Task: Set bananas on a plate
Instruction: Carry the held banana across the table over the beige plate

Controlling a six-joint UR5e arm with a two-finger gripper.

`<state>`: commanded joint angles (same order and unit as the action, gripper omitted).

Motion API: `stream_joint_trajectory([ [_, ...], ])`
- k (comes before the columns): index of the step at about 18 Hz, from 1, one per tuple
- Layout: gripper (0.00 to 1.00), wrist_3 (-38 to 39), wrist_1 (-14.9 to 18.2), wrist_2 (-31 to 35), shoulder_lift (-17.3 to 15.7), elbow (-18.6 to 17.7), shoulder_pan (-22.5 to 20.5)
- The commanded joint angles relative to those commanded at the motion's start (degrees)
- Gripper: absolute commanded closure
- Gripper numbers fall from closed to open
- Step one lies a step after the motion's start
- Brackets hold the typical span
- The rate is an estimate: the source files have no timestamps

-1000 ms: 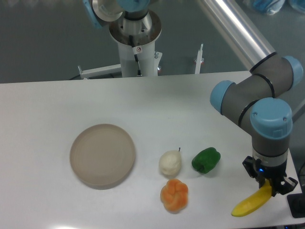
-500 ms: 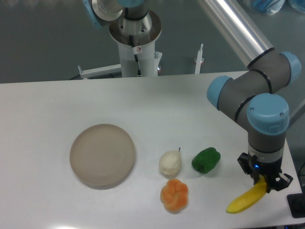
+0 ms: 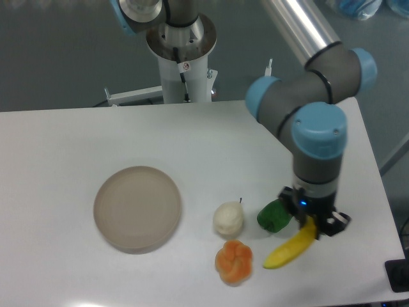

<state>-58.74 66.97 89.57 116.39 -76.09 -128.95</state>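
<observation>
The hand (image 3: 311, 225) was clamped on the banana (image 3: 289, 247). A pepper (image 3: 273, 216), pear (image 3: 228, 219) and orange (image 3: 234, 261) lay between it and the plate (image 3: 137, 208).

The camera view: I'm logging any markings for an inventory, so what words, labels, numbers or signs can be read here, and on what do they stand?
No text here can be read.
Small round red-and-white sticker on the white arm pedestal: too small to read.
Banana, plate, green pepper, orange fruit, white pear and gripper: no markings visible.
</observation>
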Motion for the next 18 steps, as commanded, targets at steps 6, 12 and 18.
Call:
stream_joint_trajectory([
  [6,0.79,9.24,-0.44,-1.42,-2.39,-8.02,5.98],
  [12,0.79,19.25,-0.70,-1.68,-2.48,-11.01,11.52],
  [18,0.79,23.85,-11.40,-1.07,-2.22,-19.44,14.94],
])
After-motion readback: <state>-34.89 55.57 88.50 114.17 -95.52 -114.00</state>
